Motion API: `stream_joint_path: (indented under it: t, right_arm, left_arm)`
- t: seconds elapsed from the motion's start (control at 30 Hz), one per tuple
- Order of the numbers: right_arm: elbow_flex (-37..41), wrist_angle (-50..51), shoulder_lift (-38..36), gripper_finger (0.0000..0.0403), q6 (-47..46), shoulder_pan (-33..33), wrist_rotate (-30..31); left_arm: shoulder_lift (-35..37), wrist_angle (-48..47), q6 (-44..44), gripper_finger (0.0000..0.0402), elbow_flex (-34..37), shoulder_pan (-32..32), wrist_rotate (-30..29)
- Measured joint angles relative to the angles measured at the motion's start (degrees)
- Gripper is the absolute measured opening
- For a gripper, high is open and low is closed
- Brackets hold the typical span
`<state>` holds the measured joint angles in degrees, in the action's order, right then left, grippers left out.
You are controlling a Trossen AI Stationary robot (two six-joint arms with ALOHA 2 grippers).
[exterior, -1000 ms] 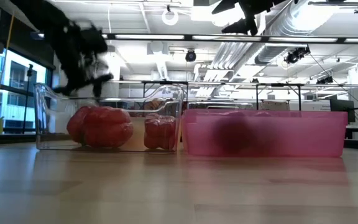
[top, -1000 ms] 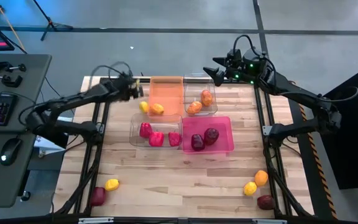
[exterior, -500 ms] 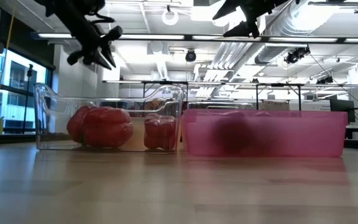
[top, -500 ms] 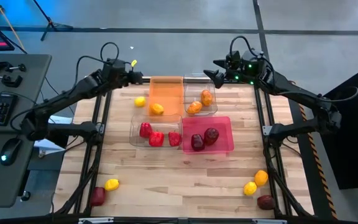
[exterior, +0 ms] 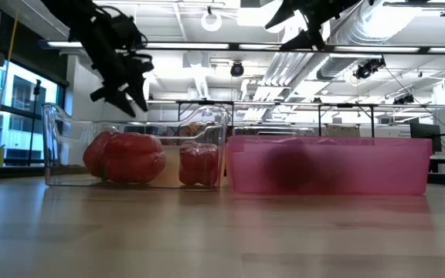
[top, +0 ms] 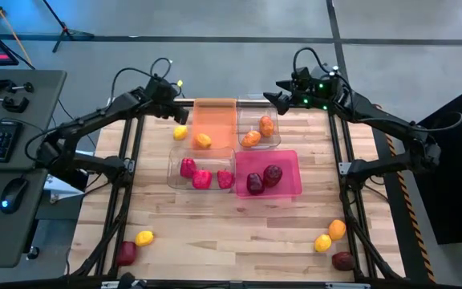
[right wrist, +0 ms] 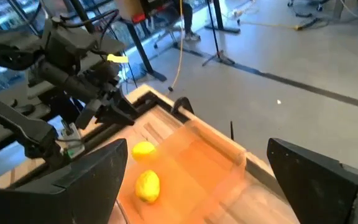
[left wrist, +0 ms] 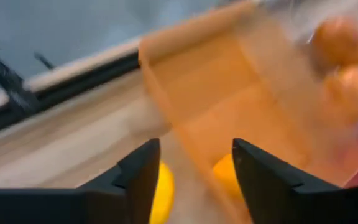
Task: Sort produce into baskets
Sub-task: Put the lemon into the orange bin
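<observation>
My left gripper (top: 176,108) is open and empty. It hovers by the table's far left, above a yellow lemon (top: 180,132) that lies on the table just left of the orange basket (top: 215,116). In the left wrist view that lemon (left wrist: 164,193) shows below the fingers. A second lemon (top: 204,141) lies inside the orange basket. My right gripper (top: 275,96) is open and empty, and hangs high over the far edge by the clear basket (top: 260,120) that holds two oranges (top: 266,126).
A clear basket (top: 175,164) holds red peppers. The magenta basket (top: 289,160) holds maroon pieces. Loose pieces lie near the front corners: a lemon (top: 143,238) and a maroon piece (top: 127,254) on the left; a lemon (top: 322,242), an orange (top: 337,230) and a maroon piece (top: 342,261) on the right.
My left gripper has risen from beside the lemon at the orange basket's left and gone toward the table's far edge. It has then come down a little again. The right arm has kept still.
</observation>
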<state>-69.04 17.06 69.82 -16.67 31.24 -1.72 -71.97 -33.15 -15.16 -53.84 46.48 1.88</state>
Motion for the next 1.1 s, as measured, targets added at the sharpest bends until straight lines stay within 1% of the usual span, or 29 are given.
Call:
stream_joint_path:
  t: [0.07,0.2,0.37,0.47,0.6,0.9,1.1]
  right_arm:
    - [0.0,1.1,0.0,0.0376,-0.9,0.0,0.0]
    - [0.0,1.6,0.0,0.0376,-2.8,0.0,0.0]
    - [0.0,1.5,0.0,0.0376,-2.8,0.0,1.1]
    - [0.0,1.5,0.0,0.0376,-3.7,0.0,2.5]
    - [0.0,1.5,0.0,0.0376,-5.0,0.0,2.7]
    - [0.0,1.5,0.0,0.0376,-5.4,0.0,2.7]
    - [0.0,1.5,0.0,0.0376,-5.4,0.0,2.7]
  left_arm:
    - [-0.9,-2.3,0.0,0.0218,0.0,-0.1,-0.6]
    - [-2.7,-4.9,-3.0,0.0267,0.0,0.1,-1.3]
    - [-7.7,-5.3,0.1,0.0305,0.5,-0.3,-1.3]
    - [-11.3,-5.0,2.5,0.0314,0.4,-0.2,-1.0]
    - [-15.6,-4.6,5.6,0.0317,0.4,0.9,-1.0]
    - [-20.8,-3.6,14.5,0.0317,0.4,1.3,-0.6]
    - [-25.2,-3.1,14.8,0.0317,0.4,1.3,-0.7]
